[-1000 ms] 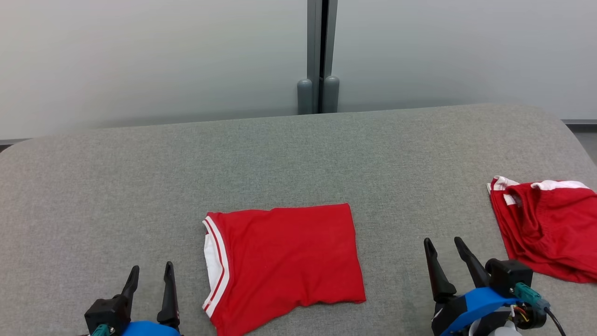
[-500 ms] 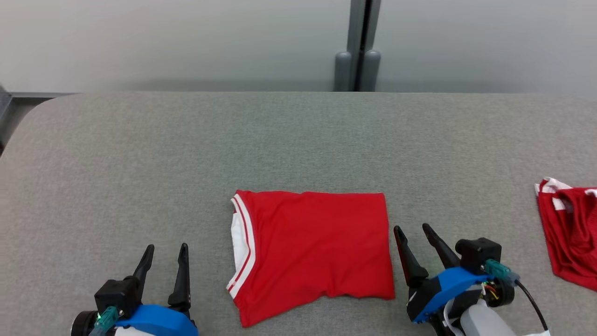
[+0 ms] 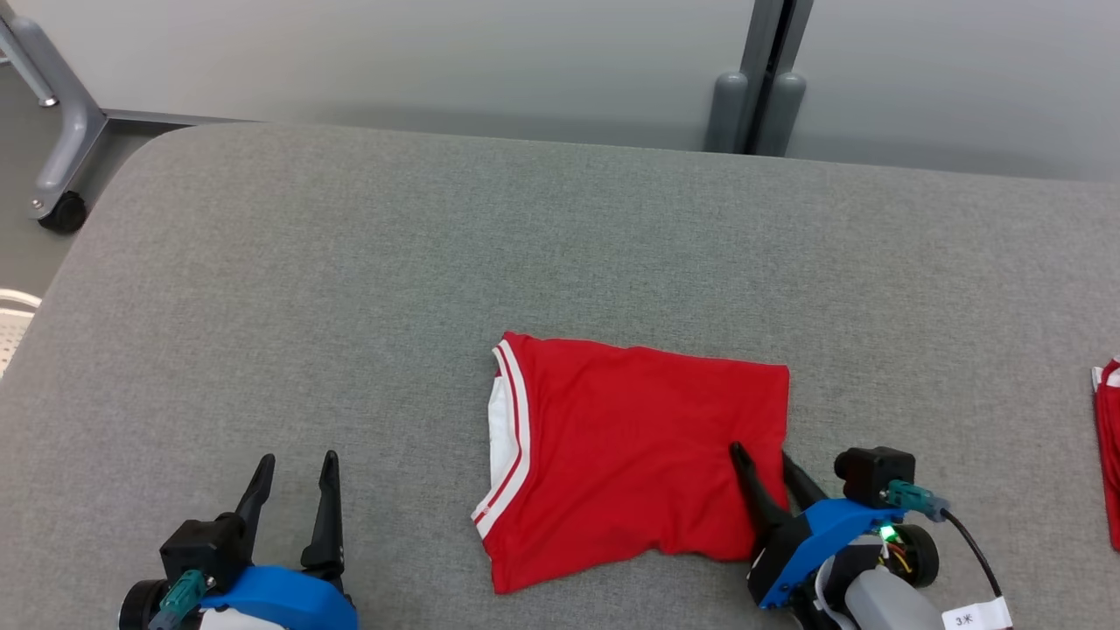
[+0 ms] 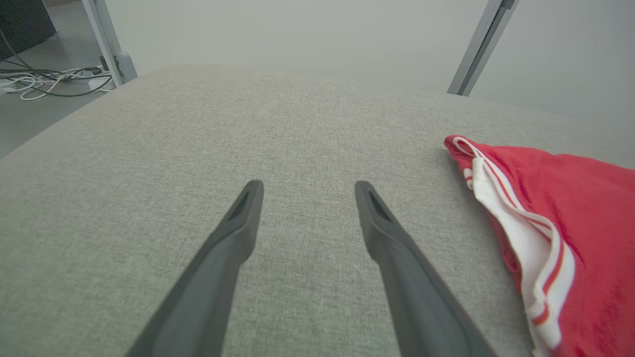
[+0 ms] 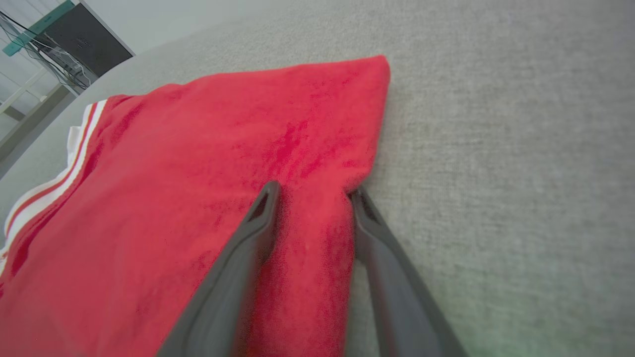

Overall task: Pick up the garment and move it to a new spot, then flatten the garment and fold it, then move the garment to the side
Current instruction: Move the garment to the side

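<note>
The garment (image 3: 630,455) is red with white-striped trim, folded into a rectangle on the grey table (image 3: 350,262). My right gripper (image 3: 759,455) is at its right edge. In the right wrist view the gripper (image 5: 315,191) is open and low. One finger rests on the red cloth (image 5: 198,173), the other is at the cloth's edge, and a strip of fabric lies between them. My left gripper (image 3: 298,458) is open over bare table to the left of the garment. The left wrist view shows this gripper (image 4: 307,187) empty and the garment's trim (image 4: 570,198) off to the right.
A second red garment (image 3: 1109,437) lies at the table's far right edge. A metal leg with a caster (image 3: 61,210) stands on the floor beyond the table's left corner. A grey post (image 3: 761,87) rises behind the table.
The camera has turned left, so the whole picture has shifted right. My right gripper has moved left from bare table onto the garment's right edge. The left gripper has stayed open.
</note>
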### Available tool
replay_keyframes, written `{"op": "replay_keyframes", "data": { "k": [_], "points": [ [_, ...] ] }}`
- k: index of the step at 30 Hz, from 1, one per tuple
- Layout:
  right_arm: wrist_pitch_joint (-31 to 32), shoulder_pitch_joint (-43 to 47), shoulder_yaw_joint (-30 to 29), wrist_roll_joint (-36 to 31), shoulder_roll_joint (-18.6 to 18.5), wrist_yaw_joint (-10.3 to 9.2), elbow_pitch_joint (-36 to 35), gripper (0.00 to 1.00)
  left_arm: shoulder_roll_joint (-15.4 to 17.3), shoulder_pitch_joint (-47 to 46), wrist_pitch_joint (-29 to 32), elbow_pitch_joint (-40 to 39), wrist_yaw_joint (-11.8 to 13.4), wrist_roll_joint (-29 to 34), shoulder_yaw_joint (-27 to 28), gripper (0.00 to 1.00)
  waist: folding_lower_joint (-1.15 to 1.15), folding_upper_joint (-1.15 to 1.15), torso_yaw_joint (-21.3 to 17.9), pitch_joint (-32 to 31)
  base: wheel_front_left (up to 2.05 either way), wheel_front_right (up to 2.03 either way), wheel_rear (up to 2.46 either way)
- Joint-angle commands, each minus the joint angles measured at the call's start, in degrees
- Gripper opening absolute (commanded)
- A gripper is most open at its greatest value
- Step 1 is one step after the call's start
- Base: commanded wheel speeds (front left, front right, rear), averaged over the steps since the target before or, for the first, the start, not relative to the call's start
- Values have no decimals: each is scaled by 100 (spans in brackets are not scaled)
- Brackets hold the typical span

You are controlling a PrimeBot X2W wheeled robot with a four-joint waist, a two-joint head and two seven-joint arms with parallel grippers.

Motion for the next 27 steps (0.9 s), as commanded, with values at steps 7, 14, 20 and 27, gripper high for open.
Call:
{"op": "replay_keyframes", "data": {
  "k": [7,14,20,27],
  "points": [
    [55,-1,-8,48,30,11,-246,0,-29,66,-12,-117,6,86,-88,100,0,1,-467,-146,0,0,0],
    [46,237,-219,-193,49,12,-848,0,-52,222,-13,-271,6,160,-105,100,0,1,-1580,-252,0,0,0],
    [48,425,-227,-292,57,12,-1180,0,-56,237,-13,-416,6,224,-234,100,0,1,-2566,-202,0,0,0],
    [46,620,-149,-295,56,13,-1546,0,-15,270,-13,-547,6,263,-354,100,0,1,-3450,-48,0,0,0]
  ]
}}
